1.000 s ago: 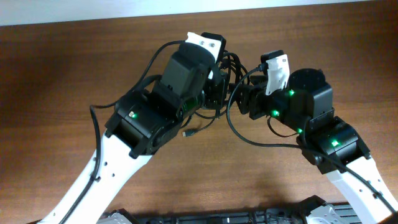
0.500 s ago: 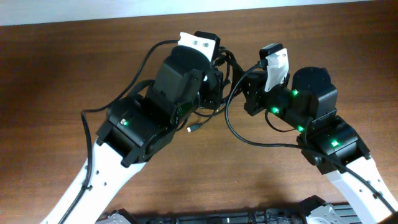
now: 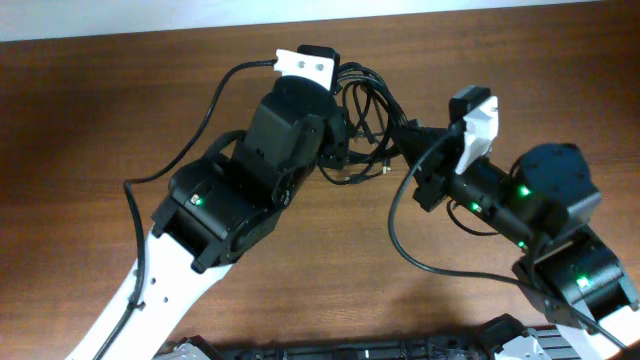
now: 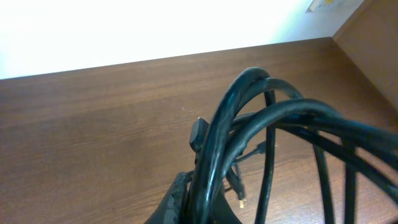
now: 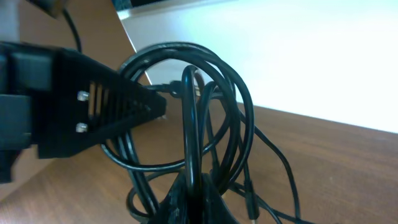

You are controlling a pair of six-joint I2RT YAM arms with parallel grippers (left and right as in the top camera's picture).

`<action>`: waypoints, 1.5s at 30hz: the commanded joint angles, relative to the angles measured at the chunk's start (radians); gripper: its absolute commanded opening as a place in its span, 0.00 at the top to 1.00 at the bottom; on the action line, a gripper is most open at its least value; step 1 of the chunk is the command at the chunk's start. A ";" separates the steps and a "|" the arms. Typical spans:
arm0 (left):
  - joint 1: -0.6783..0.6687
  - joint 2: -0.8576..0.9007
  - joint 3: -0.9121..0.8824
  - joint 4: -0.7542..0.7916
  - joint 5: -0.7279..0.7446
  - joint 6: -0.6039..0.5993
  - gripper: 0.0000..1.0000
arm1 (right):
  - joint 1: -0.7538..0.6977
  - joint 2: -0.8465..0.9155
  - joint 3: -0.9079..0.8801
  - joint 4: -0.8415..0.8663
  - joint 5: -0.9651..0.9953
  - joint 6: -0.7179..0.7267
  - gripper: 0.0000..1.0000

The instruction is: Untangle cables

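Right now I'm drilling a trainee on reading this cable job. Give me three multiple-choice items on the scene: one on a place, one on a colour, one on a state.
1. Where are the cables?
A. between the two end effectors
B. at the near edge
C. far off to the left

2. What colour are the cables?
A. white
B. red
C. black

3. How is the right end effector?
A. wide open
B. shut on the cables
C. out of view

Answers:
1 A, the loops run from the left end effector to the right one.
2 C, every cord shows black.
3 B, its own wrist view shows it pinching the cords.
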 commanded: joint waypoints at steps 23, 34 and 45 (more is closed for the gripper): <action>0.036 -0.053 0.007 -0.090 0.000 -0.168 1.00 | -0.002 -0.040 0.004 -0.259 0.564 0.103 0.96; 0.037 -0.109 0.007 -0.067 -0.003 -0.156 1.00 | -0.002 0.043 0.004 -0.352 0.465 0.150 0.58; 0.037 -0.113 0.007 -0.061 -0.003 -0.090 1.00 | -0.002 0.042 0.004 -0.279 0.170 0.002 0.33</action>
